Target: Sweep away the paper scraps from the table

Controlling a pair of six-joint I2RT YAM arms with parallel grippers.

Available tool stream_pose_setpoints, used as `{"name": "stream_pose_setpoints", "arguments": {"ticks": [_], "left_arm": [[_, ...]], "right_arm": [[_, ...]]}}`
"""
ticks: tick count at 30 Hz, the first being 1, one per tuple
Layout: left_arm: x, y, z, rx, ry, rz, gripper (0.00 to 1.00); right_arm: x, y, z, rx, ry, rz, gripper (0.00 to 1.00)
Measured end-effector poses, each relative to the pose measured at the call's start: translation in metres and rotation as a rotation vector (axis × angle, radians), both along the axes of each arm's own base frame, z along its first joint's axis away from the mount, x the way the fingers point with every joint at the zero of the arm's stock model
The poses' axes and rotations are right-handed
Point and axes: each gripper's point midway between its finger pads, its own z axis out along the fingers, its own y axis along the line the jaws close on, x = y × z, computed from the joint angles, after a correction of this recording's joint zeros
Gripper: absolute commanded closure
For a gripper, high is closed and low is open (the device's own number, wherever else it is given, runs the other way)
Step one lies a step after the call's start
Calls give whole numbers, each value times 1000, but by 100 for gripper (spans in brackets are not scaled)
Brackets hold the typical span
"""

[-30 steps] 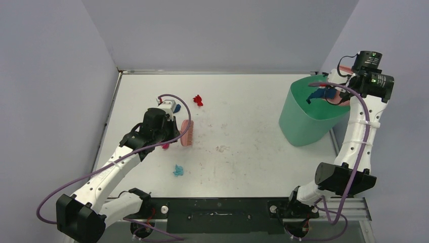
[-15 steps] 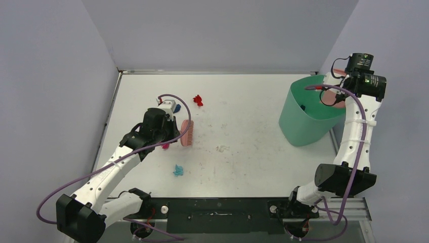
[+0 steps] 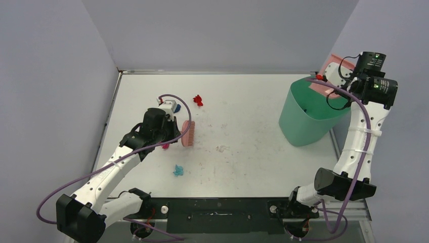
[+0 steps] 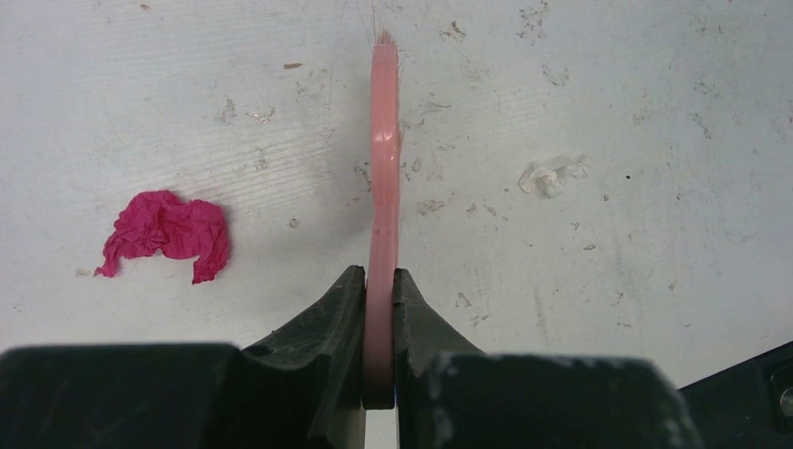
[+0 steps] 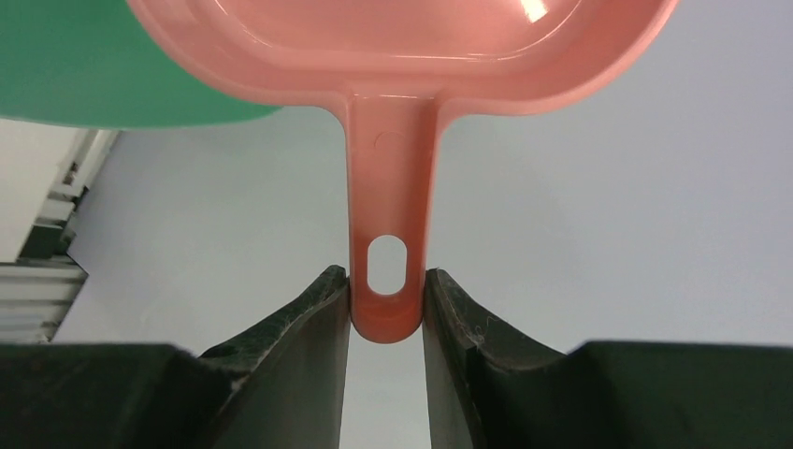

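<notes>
Because the dustpan point(image 5: 402, 37) is there to tip its load out, I hold it up over the green bin point(image 3: 303, 121) at the far right corner of the table point(image 3: 253, 96), well off the surface and tilted toward the bin's mouth. The right fingers point(image 5: 304, 327) are closed to a narrow gap on the end of its handle, pinching it on both sides of the hanging hole.

Near the left edge, about midway along it, the brush point(image 4: 383, 168) is held a little above the table, which I judge leaves it ready for the next push. The left fingers point(image 4: 327, 313) are clamped almost shut on its thin back.

The paper scraps point(image 3: 178, 170) lie apart:
- The magenta scrap point(image 4: 166, 231) is just beside the brush, toward the left edge.
- The red scrap point(image 3: 198, 100) is nearer the far edge.
- The cyan scrap is toward the near edge.
- What looks like a tiny white scrap point(image 4: 547, 178) lies on the brush's other side.
</notes>
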Motion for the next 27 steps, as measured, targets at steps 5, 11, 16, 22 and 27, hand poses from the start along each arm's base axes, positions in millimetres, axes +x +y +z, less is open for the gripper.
{"name": "stream_pose_setpoints", "arguments": {"ticks": [5,11,16,22,27], "left_arm": [[0,0,0,-2,1,-2,100],[0,0,0,-1,1,-1,100],[0,0,0,-1,1,-2,100],[0,0,-1,3,3,-3,100],[3,0,-2,9,-4,-8,100]], "right_arm": [[-1,17,8,93,-75,27,95],[4,40,3,209,-110,58,95],[20,70,-3,295,-119,115,95],[37,124,-18,405,-107,203,95],[43,177,-54,523,-27,294,95]]}}
